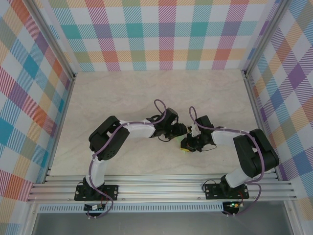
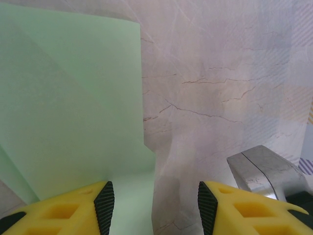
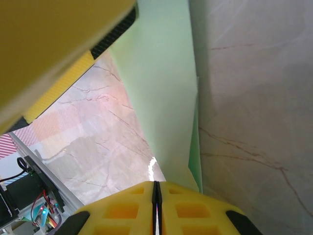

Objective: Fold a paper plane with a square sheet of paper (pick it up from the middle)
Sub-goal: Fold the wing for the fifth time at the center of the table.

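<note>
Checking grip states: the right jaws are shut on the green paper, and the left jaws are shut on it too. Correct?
No. The left wrist view shows the left gripper with its jaws apart at the edge of the green paper, not shut on it. The right gripper does have its jaws shut on it.

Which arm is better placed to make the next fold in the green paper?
Probably the left. The right gripper is shut on the paper at its edge, holding it; the left gripper is open, with the paper reaching between its fingers.
</note>
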Available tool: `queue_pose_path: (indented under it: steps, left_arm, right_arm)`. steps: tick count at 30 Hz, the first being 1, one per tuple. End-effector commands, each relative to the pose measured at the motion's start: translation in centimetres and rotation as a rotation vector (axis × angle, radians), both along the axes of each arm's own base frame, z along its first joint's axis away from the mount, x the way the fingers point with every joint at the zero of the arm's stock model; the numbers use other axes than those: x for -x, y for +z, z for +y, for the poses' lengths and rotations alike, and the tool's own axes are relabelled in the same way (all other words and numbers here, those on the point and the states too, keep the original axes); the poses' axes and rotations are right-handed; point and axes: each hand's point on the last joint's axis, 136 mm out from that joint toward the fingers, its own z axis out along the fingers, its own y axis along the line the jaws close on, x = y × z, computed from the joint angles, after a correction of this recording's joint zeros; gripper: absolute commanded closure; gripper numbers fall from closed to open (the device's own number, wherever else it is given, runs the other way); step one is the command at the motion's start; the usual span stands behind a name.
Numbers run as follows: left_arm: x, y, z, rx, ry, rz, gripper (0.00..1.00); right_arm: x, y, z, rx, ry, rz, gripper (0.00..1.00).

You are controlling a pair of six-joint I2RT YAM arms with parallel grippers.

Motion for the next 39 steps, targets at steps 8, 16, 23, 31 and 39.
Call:
queue_pose_path:
  steps: [8,16,23,31,39]
  left_arm:
    - [-0.3,-1.3,0.8,-0.042,0.014,0.03,0.49]
    - [-0.4,-1.2,0.9,-0.043,0.018,0.03,0.49]
    - [-0.5,-0.9,0.8,-0.036,0.017,0.024,0.49]
    - [-0.4,-0.9,0.7,-0.03,0.015,0.028,0.49]
    - [-0.4,-0.8,0.5,-0.017,0.008,0.028,0.49]
  right_arm:
    - [1.9,-0.8,-0.5,-0.005,-0.015,0.067,0.88]
    - [3.4,-1.3,-1.3,0.024,-0.024,0.103,0.87]
    - [4.4,-3.2,-2.1,0.074,-0.049,0.164,0.89]
    - [5.7,-3.8,-3.3,0.124,-0.096,0.198,0.9]
    - [2.5,1.0,-1.4,0.005,-0.066,0.012,0.88]
